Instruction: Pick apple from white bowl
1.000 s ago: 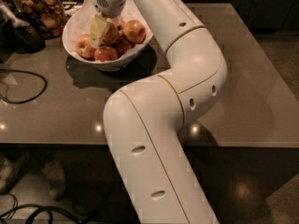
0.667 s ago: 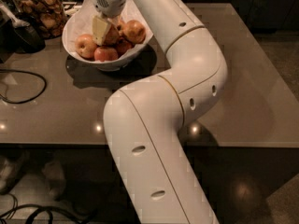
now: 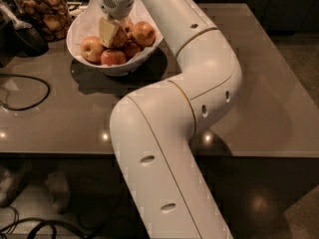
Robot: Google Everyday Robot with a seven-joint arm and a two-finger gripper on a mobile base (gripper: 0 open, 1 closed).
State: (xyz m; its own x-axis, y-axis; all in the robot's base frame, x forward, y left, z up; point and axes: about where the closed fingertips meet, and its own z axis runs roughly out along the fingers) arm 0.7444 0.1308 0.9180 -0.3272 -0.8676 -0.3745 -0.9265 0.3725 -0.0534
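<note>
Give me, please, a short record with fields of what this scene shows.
gripper: lowered into the white bowl, among the fruit
white bowl: on the table's far left part, lined with white paper
apple: largest, red-orange, at the bowl's right side, just right of the gripper
apple held: cannot tell
smaller apples: at the bowl's front and left
glass jar: brown snacks, behind and left of the bowl
table: grey-brown, the arm stretching across it
</note>
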